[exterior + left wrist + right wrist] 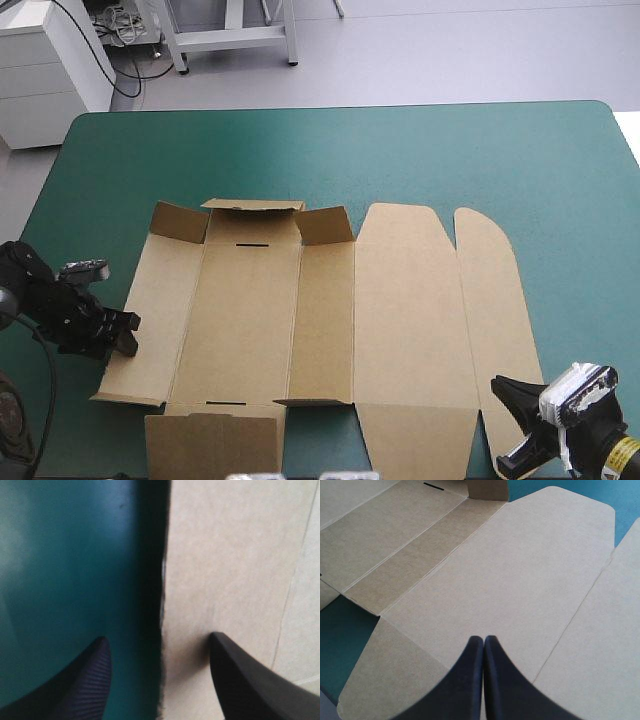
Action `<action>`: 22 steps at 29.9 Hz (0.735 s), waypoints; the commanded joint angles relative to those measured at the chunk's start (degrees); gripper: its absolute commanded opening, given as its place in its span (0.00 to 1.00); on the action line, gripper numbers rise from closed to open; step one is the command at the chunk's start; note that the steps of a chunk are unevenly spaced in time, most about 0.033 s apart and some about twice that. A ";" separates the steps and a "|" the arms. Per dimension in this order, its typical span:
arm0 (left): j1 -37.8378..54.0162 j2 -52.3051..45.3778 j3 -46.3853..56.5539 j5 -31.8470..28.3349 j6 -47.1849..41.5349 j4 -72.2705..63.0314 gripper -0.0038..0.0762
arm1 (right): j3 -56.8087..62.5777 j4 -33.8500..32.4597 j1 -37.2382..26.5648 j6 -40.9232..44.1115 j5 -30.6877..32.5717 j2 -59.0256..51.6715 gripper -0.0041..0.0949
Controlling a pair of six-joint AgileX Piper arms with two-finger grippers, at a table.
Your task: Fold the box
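Lowest in the high view, at the lower right corner, the right gripper [503,388] hovers by the near end of the rounded outer flap [490,300]. In its own wrist view the black fingers [492,675] meet in one pointed arch and hold nothing, and broad brown board stretches ahead of them.

Higher up, at the left edge of the frame, the left gripper [125,335] sits at the left edge of the box [320,330]. Its wrist view shows the fingers standing wide apart and straddling that edge, one over the teal-green cover [60,580] and the other over the board. A dark shadow runs under the edge, so it seems to lie slightly off the cover.

The box is a flat sheet in the middle of the frame, with its long axis running left to right. Judging by this, the left arm is the better placed: the side panel lies straight between its fingers, ready to be pinched and raised inward.

Farther up the frame, the small corner flaps [180,222] stand partly raised beside a thin slot [255,243].

No brand, label or writing shows on the board.
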 commanded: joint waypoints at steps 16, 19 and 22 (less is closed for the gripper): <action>-0.29 2.16 -1.15 4.18 3.05 -17.19 0.57 | -1.43 -0.24 -0.10 -0.45 -4.33 0.68 0.02; -1.74 2.16 -1.15 4.18 2.57 -15.93 0.57 | -1.43 -0.42 -0.10 -0.45 -4.33 0.68 0.02; -3.67 2.16 -1.15 4.18 1.91 -15.35 0.54 | -1.43 -0.42 -0.10 -0.45 -4.33 0.68 0.02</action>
